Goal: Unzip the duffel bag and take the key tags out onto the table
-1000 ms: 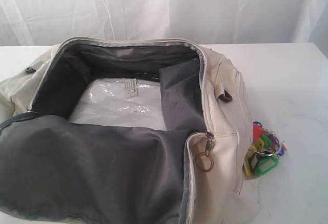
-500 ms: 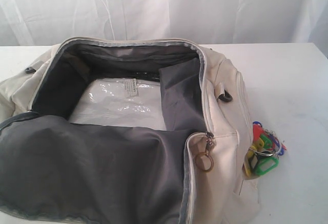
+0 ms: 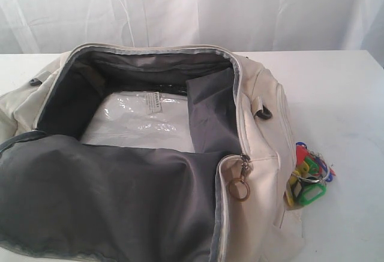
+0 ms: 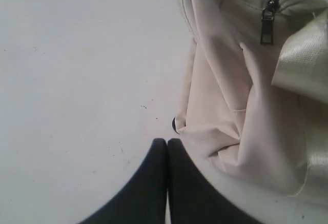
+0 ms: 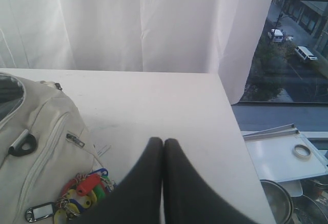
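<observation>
"Cream cloth across the left and middle of the exterior view: is that the duffel bag (image 3: 259, 154)?"

"Yes. It lies on the white table (image 3: 348, 94) with its top zipped open and the dark grey lining (image 3: 108, 196) folded out toward the lower left. A clear-wrapped white packet (image 3: 135, 124) lies inside. A brass ring zipper pull (image 3: 240, 189) hangs at the lower middle of the frame."

"And the key tags?"

"The key tags (image 3: 309, 181) lie on the table at the lower right of that frame, against the bag's cream side: red, green, yellow and blue on metal rings."

"Where are your jaws?"

"My right gripper (image 5: 163, 144) has its two black fingers pressed together with nothing between them. It hangs above the table, and its wrist camera shows the tags near the fingers but apart from them. My left gripper (image 4: 167, 144) is likewise closed and empty, over bare table just beside a cream side of the bag. Whether it brushes the fabric I cannot tell."
</observation>
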`<act>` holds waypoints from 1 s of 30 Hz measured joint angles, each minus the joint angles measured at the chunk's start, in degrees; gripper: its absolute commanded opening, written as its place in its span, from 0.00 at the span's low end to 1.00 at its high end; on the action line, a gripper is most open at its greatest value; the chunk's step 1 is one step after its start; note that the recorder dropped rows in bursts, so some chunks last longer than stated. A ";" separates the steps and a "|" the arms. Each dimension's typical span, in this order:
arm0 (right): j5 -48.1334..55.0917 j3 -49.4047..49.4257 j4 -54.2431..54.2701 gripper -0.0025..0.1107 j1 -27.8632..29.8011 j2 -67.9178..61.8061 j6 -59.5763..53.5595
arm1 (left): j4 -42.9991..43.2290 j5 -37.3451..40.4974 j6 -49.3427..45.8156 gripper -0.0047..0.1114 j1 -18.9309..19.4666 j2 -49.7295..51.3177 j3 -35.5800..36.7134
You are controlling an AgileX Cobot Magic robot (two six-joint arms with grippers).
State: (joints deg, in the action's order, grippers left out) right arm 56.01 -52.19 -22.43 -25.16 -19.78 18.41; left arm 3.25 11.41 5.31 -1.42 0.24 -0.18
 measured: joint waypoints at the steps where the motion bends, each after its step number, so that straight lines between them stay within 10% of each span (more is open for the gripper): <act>1: 0.00 0.00 0.00 0.02 0.00 0.04 0.00 | 0.00 0.38 0.00 0.04 0.00 0.00 0.00; 30: -0.56 7.26 6.32 0.02 0.00 -0.10 0.59 | 0.00 0.38 -0.04 0.04 0.00 0.00 0.00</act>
State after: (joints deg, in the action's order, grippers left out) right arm 55.44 -44.92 -16.11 -25.16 -19.87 19.00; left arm 3.25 11.79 5.26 -1.42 0.24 -0.18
